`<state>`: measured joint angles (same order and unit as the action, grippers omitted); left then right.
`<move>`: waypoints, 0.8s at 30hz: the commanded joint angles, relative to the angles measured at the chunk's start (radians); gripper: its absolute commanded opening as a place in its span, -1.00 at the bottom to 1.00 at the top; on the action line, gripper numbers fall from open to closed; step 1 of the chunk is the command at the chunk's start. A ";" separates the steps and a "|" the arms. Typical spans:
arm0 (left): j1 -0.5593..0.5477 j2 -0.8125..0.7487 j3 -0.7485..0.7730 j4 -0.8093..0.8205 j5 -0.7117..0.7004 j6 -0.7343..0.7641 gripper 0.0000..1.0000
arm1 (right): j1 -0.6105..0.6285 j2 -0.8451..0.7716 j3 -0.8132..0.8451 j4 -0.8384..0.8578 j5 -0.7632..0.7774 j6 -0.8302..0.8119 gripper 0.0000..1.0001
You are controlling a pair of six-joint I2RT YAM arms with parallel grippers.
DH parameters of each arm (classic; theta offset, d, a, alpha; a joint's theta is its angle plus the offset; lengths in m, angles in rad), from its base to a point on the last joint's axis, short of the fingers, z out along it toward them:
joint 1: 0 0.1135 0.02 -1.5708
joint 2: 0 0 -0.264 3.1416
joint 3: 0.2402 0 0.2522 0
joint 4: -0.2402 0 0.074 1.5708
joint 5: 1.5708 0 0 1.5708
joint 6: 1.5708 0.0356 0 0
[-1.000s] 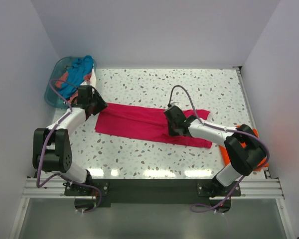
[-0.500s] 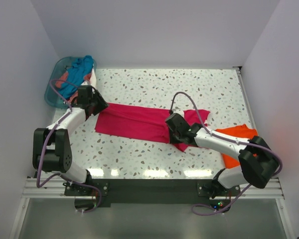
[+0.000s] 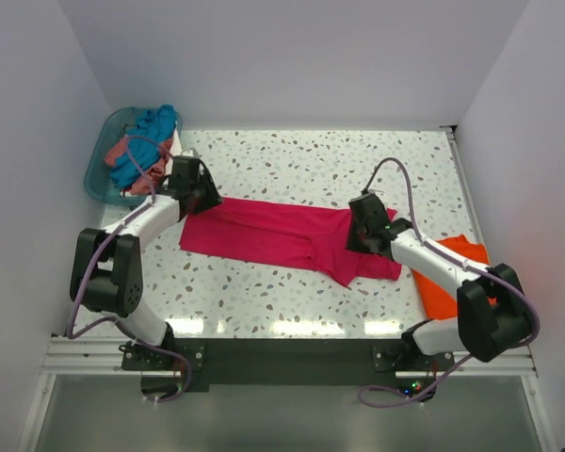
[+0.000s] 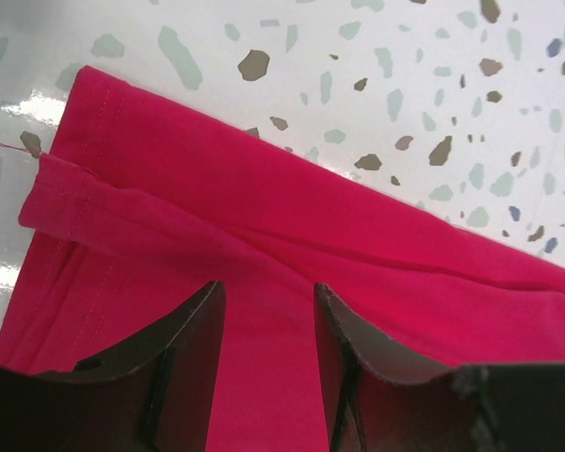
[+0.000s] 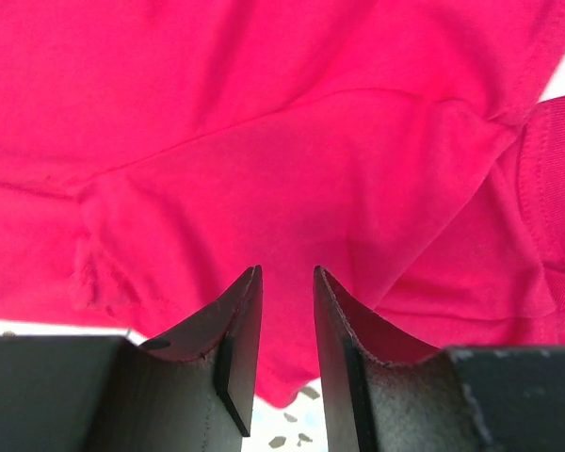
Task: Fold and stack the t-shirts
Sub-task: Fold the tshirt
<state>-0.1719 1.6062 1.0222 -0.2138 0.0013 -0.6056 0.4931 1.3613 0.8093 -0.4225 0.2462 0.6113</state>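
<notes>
The right claw [image 5: 282,363] had let go and swung right, empty and slightly spread; left claw [image 4: 264,348] spread above the pink tee [image 3: 264,235], which lay folded narrow.

The right gripper [image 3: 358,229] is now further to the right, over the right end of the magenta t-shirt [image 3: 264,234], with its jaws a little apart. The left gripper [image 3: 203,193] is slightly further right too. More of the orange t-shirt [image 3: 447,282] shows.

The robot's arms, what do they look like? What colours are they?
Both arms have white tube-shaped links joined by chunky black joints, and a thin purple cable loops along each. The left tool and the right tool are black, each ending in two flat, dark, pointed fingers.
</notes>
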 commanded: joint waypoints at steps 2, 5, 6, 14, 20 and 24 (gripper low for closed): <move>-0.029 0.096 0.082 -0.029 -0.116 0.013 -0.08 | -0.054 0.061 -0.024 0.063 -0.045 0.011 -0.35; -0.037 0.124 0.111 -0.038 -0.182 0.007 -0.10 | -0.073 0.087 -0.039 0.088 -0.058 0.008 -0.35; -0.037 0.127 0.111 -0.038 -0.198 0.007 -0.11 | -0.076 0.093 -0.041 0.093 -0.058 0.008 -0.35; -0.037 0.118 0.052 -0.078 -0.311 -0.011 -0.22 | -0.097 0.111 -0.073 0.116 -0.074 -0.001 -0.35; -0.035 0.075 -0.020 -0.084 -0.304 -0.051 -0.32 | -0.120 0.085 -0.093 0.113 -0.081 -0.016 -0.35; -0.032 0.048 -0.059 -0.081 -0.302 -0.069 -0.38 | -0.140 0.075 -0.102 0.116 -0.097 -0.024 -0.35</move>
<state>-0.2054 1.7203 0.9844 -0.3038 -0.2737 -0.6441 0.3691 1.4616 0.7265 -0.3244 0.1520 0.6022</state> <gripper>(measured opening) 0.314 0.325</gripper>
